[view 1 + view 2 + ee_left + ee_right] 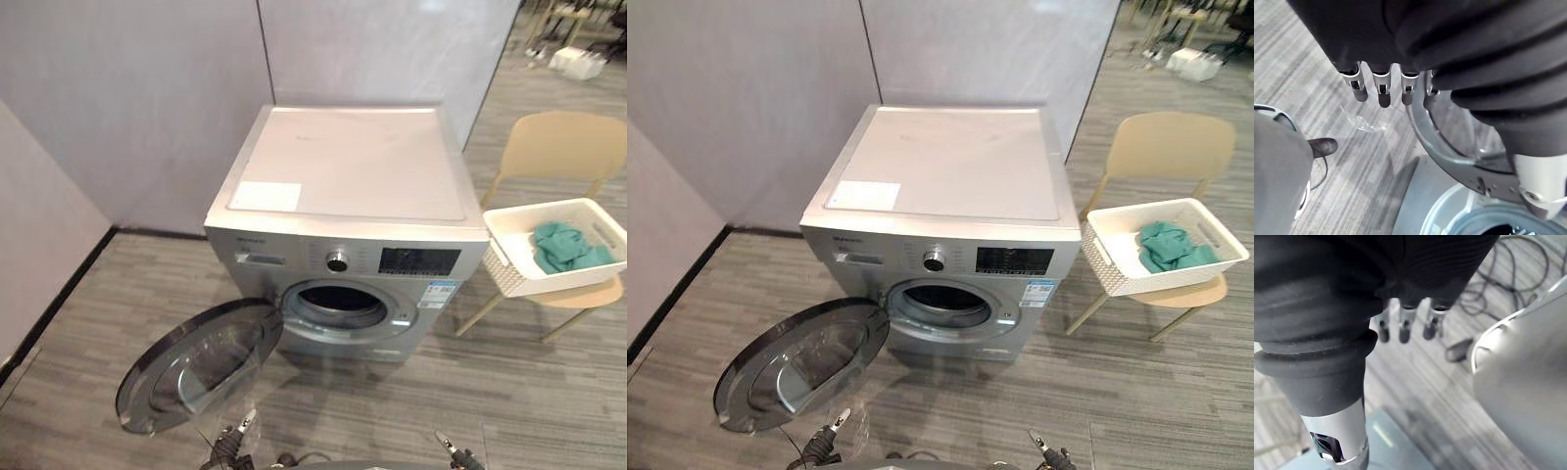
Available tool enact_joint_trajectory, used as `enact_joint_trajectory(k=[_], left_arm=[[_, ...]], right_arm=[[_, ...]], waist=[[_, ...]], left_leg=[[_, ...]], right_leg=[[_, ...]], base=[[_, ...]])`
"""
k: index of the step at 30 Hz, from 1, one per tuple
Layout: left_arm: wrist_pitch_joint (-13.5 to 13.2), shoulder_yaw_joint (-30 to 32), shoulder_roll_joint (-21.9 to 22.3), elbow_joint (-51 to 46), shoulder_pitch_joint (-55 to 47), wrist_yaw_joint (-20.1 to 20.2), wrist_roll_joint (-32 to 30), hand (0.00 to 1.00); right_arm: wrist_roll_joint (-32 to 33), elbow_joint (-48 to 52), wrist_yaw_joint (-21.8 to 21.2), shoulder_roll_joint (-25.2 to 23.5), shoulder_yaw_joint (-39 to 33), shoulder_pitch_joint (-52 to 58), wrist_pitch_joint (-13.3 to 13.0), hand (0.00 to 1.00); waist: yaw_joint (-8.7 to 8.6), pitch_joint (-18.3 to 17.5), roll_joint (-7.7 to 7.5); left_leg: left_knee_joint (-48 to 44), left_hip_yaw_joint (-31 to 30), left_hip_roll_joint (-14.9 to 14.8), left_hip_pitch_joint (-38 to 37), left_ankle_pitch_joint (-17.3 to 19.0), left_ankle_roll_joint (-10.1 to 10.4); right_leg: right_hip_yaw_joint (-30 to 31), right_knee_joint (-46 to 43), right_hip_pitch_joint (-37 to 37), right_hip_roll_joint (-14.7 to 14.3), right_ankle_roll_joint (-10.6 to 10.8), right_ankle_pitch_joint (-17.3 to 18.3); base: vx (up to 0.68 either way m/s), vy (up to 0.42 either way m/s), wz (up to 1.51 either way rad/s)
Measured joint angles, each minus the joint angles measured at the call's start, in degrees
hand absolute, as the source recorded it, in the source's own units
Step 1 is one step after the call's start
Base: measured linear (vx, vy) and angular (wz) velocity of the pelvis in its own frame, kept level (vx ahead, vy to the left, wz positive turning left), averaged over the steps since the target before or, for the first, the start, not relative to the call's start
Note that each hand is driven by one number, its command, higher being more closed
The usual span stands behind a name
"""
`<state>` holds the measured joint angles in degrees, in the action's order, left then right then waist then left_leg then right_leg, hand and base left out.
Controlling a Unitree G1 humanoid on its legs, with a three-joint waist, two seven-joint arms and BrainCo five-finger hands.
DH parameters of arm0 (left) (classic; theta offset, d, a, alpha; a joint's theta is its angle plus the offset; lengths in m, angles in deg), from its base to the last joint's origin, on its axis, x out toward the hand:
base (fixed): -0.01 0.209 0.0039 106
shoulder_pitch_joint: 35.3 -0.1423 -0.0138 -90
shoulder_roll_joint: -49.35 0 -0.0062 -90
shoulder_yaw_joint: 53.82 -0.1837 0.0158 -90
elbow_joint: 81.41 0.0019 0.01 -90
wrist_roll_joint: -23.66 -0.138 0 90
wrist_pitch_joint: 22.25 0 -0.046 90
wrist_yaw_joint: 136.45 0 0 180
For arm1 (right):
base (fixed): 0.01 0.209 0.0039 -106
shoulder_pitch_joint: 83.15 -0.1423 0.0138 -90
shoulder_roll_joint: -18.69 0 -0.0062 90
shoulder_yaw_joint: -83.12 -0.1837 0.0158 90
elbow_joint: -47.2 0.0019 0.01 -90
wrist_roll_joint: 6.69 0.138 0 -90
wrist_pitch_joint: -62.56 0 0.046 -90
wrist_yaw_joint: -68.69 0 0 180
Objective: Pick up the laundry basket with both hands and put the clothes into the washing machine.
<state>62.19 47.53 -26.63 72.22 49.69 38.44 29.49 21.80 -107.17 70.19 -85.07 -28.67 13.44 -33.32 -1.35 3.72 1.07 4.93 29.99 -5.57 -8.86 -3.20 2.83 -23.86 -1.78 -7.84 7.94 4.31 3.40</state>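
Place: an office-like hall with a laundry corner set up in it
Walls: plain grey partition panels [147,98] meeting at a corner
Floor: grey plank floor [549,392] running back to more furniture [1174,18]
Fittings: washing machine [348,186] against the panels, beige chair [568,147] beside it

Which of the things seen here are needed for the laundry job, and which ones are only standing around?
For the job:
laundry basket
teal clothes inside it
washing machine
open door of the machine
left hand and right hand, both empty

Only around:
chair under the basket
grey partition walls
white box on the far floor
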Motion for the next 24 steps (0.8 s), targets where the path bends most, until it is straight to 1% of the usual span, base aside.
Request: enact_joint_trajectory(k=[1,2,3,4,5,6,7,8,9,10,11,12,13,14,15,16,17,18,19,20,21,22,23,24], left_arm=[[0.0,-0.1,0.0,0.0,0.0,0.0,-0.4,0.0],[0.0,-0.7,-0.4,-0.1,0.4,-0.1,-1.0,0.0],[0.0,-1.4,-0.9,-0.1,1.0,-0.2,-1.0,0.0],[0.0,-1.9,-1.2,-0.1,1.0,-0.3,-1.0,0.0],[0.0,-2.3,-1.4,-0.3,0.9,-0.4,-1.0,0.0],[0.1,-2.2,-1.5,-1.8,0.3,-0.7,-0.9,0.0],[0.1,-2.2,-1.4,-2.6,0.2,-1.1,-0.9,0.0],[0.0,-2.3,-1.1,-3.6,0.0,-1.4,-0.9,0.0],[-0.1,-2.2,-0.9,-3.9,-0.1,-1.5,-0.8,0.0],[-0.2,-2.3,-0.9,-4.2,-0.1,-1.5,-0.8,0.0],[-0.5,-2.2,-0.4,-4.7,-0.4,-1.5,-0.8,0.0],[-1.0,-2.3,0.0,-5.4,0.3,-1.4,-0.9,0.0],[-1.0,-2.4,0.7,-5.6,0.4,-1.4,-0.9,0.0],[-1.2,-2.7,1.7,-6.0,0.0,-1.3,-0.8,0.0],[-1.5,-2.8,1.8,-7.2,-0.7,-1.3,-0.9,0.0],[-1.7,-2.6,1.7,-7.5,-1.3,-1.3,-0.9,0.0],[-2.0,-1.7,1.5,-7.4,-1.8,-1.3,-1.1,0.0],[-2.0,-1.6,1.2,-7.1,-2.5,-1.3,-2.2,0.0],[-2.0,-1.5,1.0,-6.9,-3.0,-1.3,-2.4,0.0],[-1.9,-1.5,1.1,-5.8,-3.6,-1.2,-3.1,0.0],[-1.6,-0.9,1.1,-4.4,-3.6,-1.1,-3.9,0.0],[-1.2,0.2,1.2,-4.3,-3.7,-1.1,-4.4,0.0],[-1.2,0.5,0.8,-4.4,-3.5,-1.2,-4.4,0.0],[-1.1,0.6,0.4,-4.4,-3.6,-1.1,-4.3,0.0]], right_arm=[[-0.1,0.1,-0.4,0.0,0.3,0.0,0.0,0.0],[-0.5,0.1,-0.6,-0.2,1.3,-0.1,0.0,0.0],[-1.2,0.1,-0.6,-0.3,2.6,0.0,0.1,0.0],[-1.6,0.1,-0.6,-0.5,2.8,0.0,0.1,0.0],[-1.8,0.1,-0.6,-0.6,3.4,0.1,0.0,0.0],[-2.2,0.2,-0.7,1.0,5.5,0.1,-0.1,0.0],[-2.2,0.1,-0.8,1.9,6.7,0.1,-0.1,0.0],[-2.3,0.1,-0.7,3.3,9.1,0.1,-0.1,0.0],[-2.5,0.0,-0.7,3.9,10.2,0.0,-0.1,0.0],[-3.3,0.0,-0.7,4.6,11.9,0.1,-0.2,0.0],[-4.1,0.1,-0.7,5.1,13.2,-0.2,-0.2,0.0],[-4.7,0.5,-0.7,5.7,13.1,-0.5,-0.1,0.0],[-4.7,0.4,-0.6,6.2,12.7,-0.4,0.1,0.0],[-5.2,0.5,-0.6,6.9,12.6,-0.5,0.2,0.0],[-6.2,0.6,-0.8,7.4,12.7,-1.3,0.1,0.0],[-6.6,0.6,-0.8,7.4,12.7,-1.8,0.1,0.0],[-6.7,0.9,-0.8,7.1,13.2,-2.9,0.0,0.0],[-7.9,1.3,-1.3,6.6,13.6,-3.6,-0.1,0.0],[-8.5,1.3,-1.6,6.6,14.0,-3.9,-0.2,0.0],[-8.9,1.2,-1.8,6.7,15.2,-4.1,-0.2,0.0],[-8.9,1.3,-1.8,6.6,15.2,-4.1,-0.2,0.0],[-8.9,1.4,-1.8,6.1,15.2,-3.6,-0.2,0.0],[-8.9,1.4,-1.8,5.8,15.2,-3.2,-0.2,0.0],[-8.9,1.4,-1.9,5.7,15.0,-2.6,-0.2,0.0]], waist=[[-0.06,0.0,-0.06],[-0.39,0.2,-0.54],[-0.37,0.4,-0.75],[-0.36,0.7,-0.67],[-0.23,1.0,-0.3],[0.13,2.0,0.85],[0.54,2.2,1.62],[0.81,2.4,2.44],[0.8,2.6,2.37],[0.93,2.5,2.64],[1.66,3.1,3.34],[1.84,5.3,3.37],[1.81,6.0,4.56],[2.12,6.4,5.57],[2.21,6.6,6.14],[2.29,6.6,6.18],[2.44,6.5,6.16],[2.85,6.4,6.42],[3.13,6.1,6.78],[3.77,6.0,7.24],[3.62,5.9,7.0],[3.48,5.4,6.4],[3.71,4.8,5.51],[3.74,4.3,4.63]], left_leg=[[-0.6,0.3,-0.4,-0.2,0.5,0.6],[-4.1,0.5,-1.9,0.4,2.0,1.5],[-11.4,0.5,-4.7,2.4,5.7,1.9],[-15.9,0.6,-6.7,3.7,7.6,2.3],[-24.4,0.0,-9.9,6.0,9.7,2.6],[-40.1,-2.4,-16.6,11.5,9.6,1.3],[-45.0,-4.3,-18.5,13.5,8.2,-1.1],[-51.1,-10.3,-19.3,17.0,3.7,-5.6],[-52.7,-13.7,-18.6,18.2,0.8,-5.7],[-53.5,-20.4,-15.8,19.5,-5.5,-2.7],[-55.6,-25.8,-13.9,21.8,-11.0,-0.7],[-59.3,-30.2,-10.8,23.4,-4.5,2.2],[-59.5,-31.4,-9.1,23.6,-0.2,2.5],[-57.6,-31.7,-6.3,23.6,3.8,1.3],[-52.9,-31.8,-2.6,23.7,6.1,0.0],[-50.2,-32.1,-1.0,23.8,6.6,-0.7],[-42.8,-34.7,2.1,23.3,6.6,-0.7],[-33.9,-38.3,3.9,21.4,6.3,-0.3],[-29.9,-39.5,3.8,19.9,6.1,0.0],[-25.7,-39.2,2.8,17.8,5.8,0.3],[-24.6,-38.3,1.8,16.3,7.9,0.3],[-22.9,-38.0,1.7,14.8,9.3,0.1],[-21.6,-37.4,1.9,14.2,10.1,0.2],[-21.2,-36.9,2.9,13.6,10.8,-0.7]], right_leg=[[0.6,0.0,0.0,-0.2,0.0,0.0],[1.7,0.0,-0.1,-0.5,-0.2,-0.1],[3.0,0.1,-0.2,-1.4,-0.6,0.1],[3.7,0.1,-0.4,-2.0,-1.2,0.4],[5.0,0.0,-0.7,-3.1,-1.9,1.0],[8.1,-0.1,-0.6,-5.6,-3.1,1.2],[9.4,-0.2,-0.7,-6.6,-3.8,0.9],[12.3,-0.1,-0.6,-7.8,-4.4,0.7],[13.6,0.1,-0.6,-8.2,-4.6,0.7],[16.2,1.2,-0.6,-8.7,-5.4,0.8],[18.1,-1.9,1.4,-9.4,-8.2,2.3],[21.0,-4.7,3.0,-9.6,-8.2,1.6],[21.5,-5.2,3.1,-10.0,-8.3,1.6],[22.9,-6.0,4.2,-10.3,-8.3,1.7],[25.5,-6.2,5.0,-10.7,-8.3,1.6],[26.9,-6.2,5.5,-10.9,-8.3,1.6],[29.6,-6.1,6.3,-11.5,-8.9,1.3],[31.9,-5.9,7.0,-12.4,-9.5,0.9],[32.5,-5.9,7.3,-13.1,-9.5,0.8],[33.4,-6.5,7.0,-14.3,-9.0,0.2],[34.2,-6.6,6.4,-14.9,-8.8,0.8],[34.5,-6.6,6.0,-15.0,-8.5,1.3],[34.8,-7.7,6.0,-14.6,-8.1,2.6],[34.6,-10.0,6.6,-13.8,-7.7,4.6]], base=[[-0.02,-0.056,-0.51],[-0.05,-0.102,-0.53],[-0.05,-0.124,-0.54],[-0.07,-0.125,-0.61],[-0.09,-0.102,-0.93],[-0.1,-0.11,-1.11],[-0.09,-0.096,-1.42],[-0.04,-0.054,-1.11],[-0.01,-0.044,-1.38],[0.04,-0.078,-1.4],[0.05,-0.072,-1.61],[0.03,-0.042,-1.17],[-0.04,0.035,-0.88],[-0.06,0.038,-0.85],[-0.04,0.039,-0.99],[0.0,0.016,-1.27],[0.08,0.013,-1.42],[0.08,0.014,-1.48],[0.13,0.035,-1.49],[0.12,0.052,-1.06],[0.14,0.059,-0.8],[0.15,0.064,-0.2],[0.17,0.067,-0.01],[0.17,0.067,0.05]])
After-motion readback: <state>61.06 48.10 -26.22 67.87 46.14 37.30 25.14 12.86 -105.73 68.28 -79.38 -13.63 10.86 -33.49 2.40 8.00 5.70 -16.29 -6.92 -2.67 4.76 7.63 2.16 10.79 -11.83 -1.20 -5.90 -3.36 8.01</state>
